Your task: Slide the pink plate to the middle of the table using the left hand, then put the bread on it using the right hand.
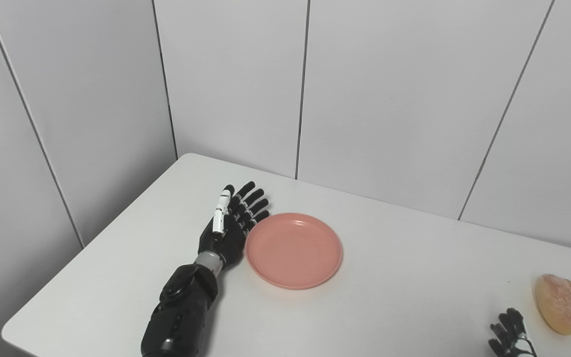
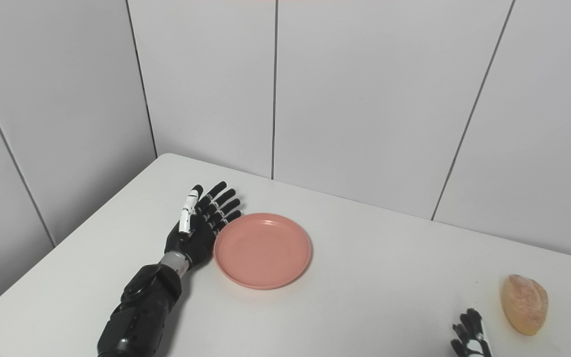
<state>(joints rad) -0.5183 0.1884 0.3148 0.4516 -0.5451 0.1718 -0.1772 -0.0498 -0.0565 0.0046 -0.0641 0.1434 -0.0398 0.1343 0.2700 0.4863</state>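
Note:
A pink plate point(image 1: 293, 250) lies flat on the white table point(image 1: 404, 277), left of the middle. My left hand point(image 1: 231, 223) is open, fingers straight and spread apart, resting edge-on against the plate's left rim. A bread roll point(image 1: 560, 303) lies near the table's right edge. My right hand point(image 1: 512, 336) shows only its fingertips at the bottom right, a little left of the bread and apart from it; its fingers look apart and it holds nothing.
White wall panels point(image 1: 374, 94) stand close behind the table and along its left side. The table's left corner point(image 1: 191, 157) is near the left hand. Bare tabletop lies between the plate and the bread.

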